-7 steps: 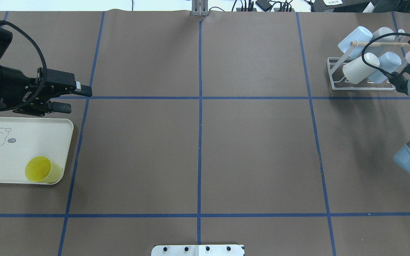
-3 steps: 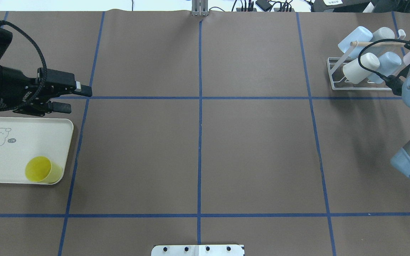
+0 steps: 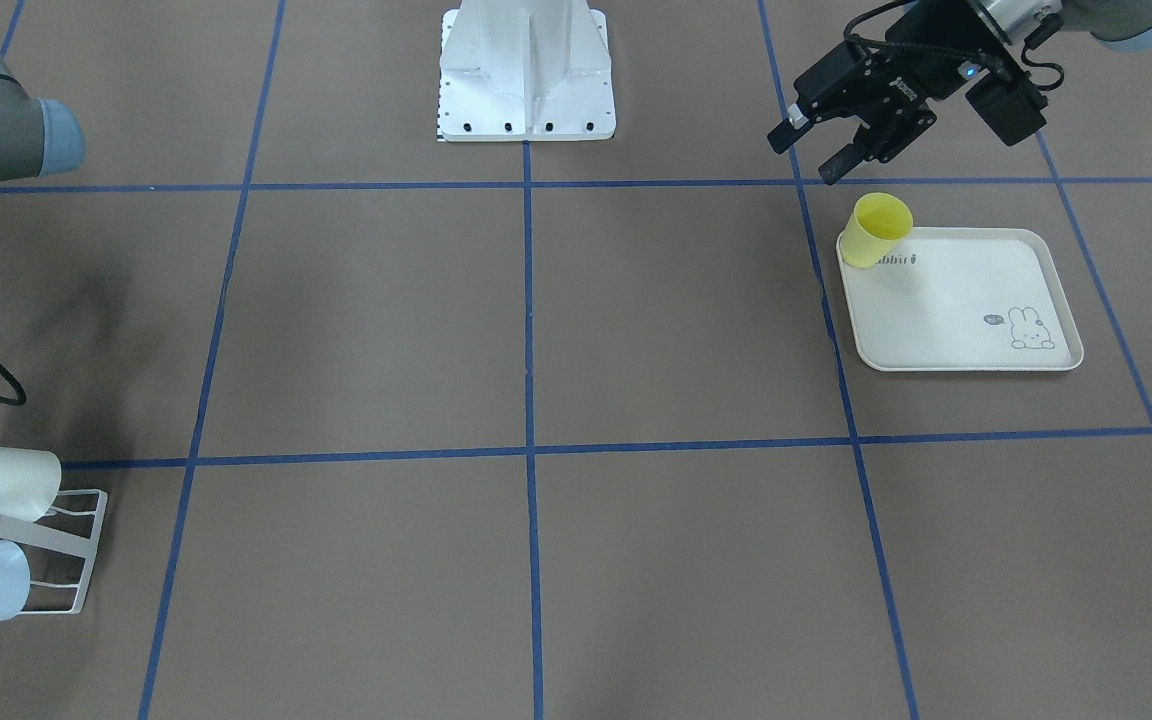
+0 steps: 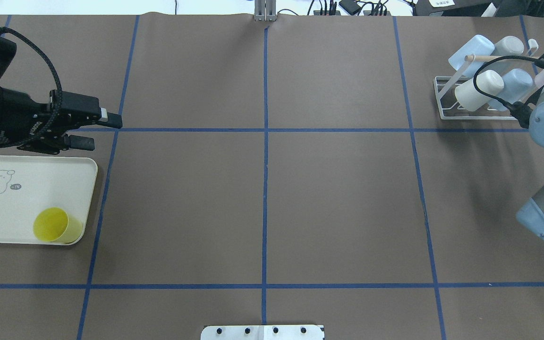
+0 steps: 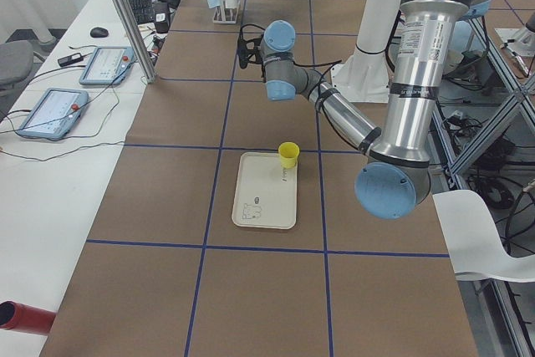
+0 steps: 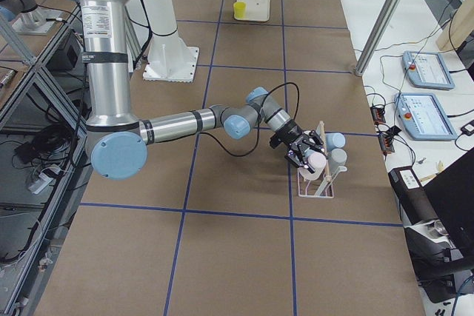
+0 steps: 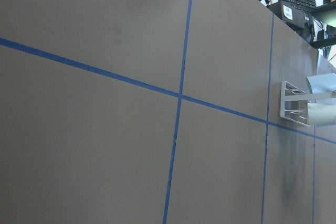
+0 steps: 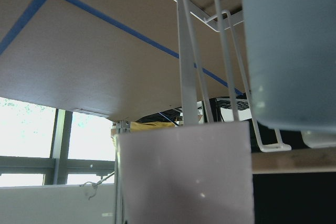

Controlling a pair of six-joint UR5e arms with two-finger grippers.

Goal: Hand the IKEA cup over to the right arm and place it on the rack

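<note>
A yellow cup point(image 4: 55, 225) stands upright at a corner of the cream rabbit tray point(image 4: 26, 189); it also shows in the front-facing view point(image 3: 879, 228). My left gripper point(image 4: 104, 130) is open and empty, hovering beyond the tray's far edge; it also shows in the front-facing view point(image 3: 804, 150). My right gripper point(image 6: 307, 153) is at the white wire rack point(image 4: 442, 101), around a pale pink cup point(image 8: 184, 177) that sits close in its wrist view among the rack's prongs point(image 8: 184, 51). Its fingers are hidden in the overhead view.
Several light blue and white cups point(image 4: 477, 89) hang on the rack under its wooden dowel point(image 4: 503, 58). The robot's white base point(image 3: 526, 75) stands at mid-table. Blue tape lines grid the brown table. The rack shows far off in the left wrist view point(image 7: 291, 103).
My right arm's wrist and elbow have shifted a little leftward toward the rack, the pink cup with them. The left arm, yellow cup and tray have not moved.
</note>
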